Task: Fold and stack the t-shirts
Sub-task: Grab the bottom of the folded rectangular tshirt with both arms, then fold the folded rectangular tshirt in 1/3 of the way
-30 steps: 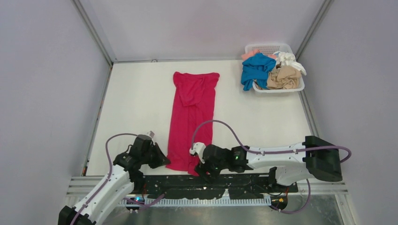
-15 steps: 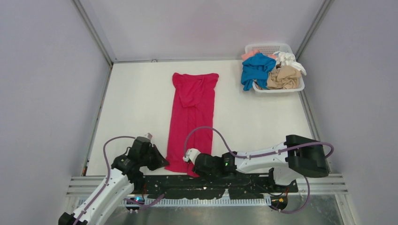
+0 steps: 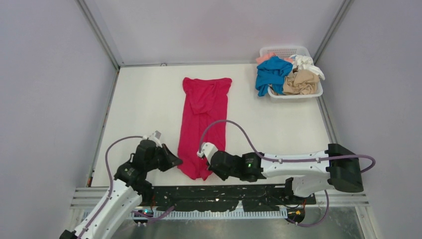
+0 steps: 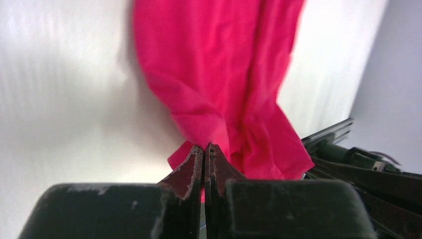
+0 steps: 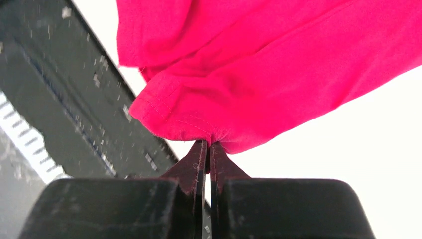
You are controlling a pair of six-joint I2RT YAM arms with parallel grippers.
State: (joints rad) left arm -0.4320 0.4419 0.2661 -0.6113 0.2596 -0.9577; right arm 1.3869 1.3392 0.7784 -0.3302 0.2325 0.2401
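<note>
Table (image 3: 144, 99) — tee (image 3: 204, 114) in L+R grippers (image 4: 204, 147) (image 5: 204, 143)

We see a white counter (image 3: 144, 99) boxed in by plain pale grey walls: left wall (image 3: 50, 99), back wall (image 3: 214, 25), right wall (image 3: 378, 89). Aluminium posts (image 3: 99, 35) run up both back corners. Near edge: black mounting plate (image 3: 189, 194), then bare sheet metal (image 3: 224, 229). Lighting is even, shadows soft.

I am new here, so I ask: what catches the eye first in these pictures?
A bright magenta-red t-shirt lies stretched long on the white table's middle. At its near end, the left fingers and right fingers are each shut on a corner. Far right, a white basket holds crumpled shirts.
</note>
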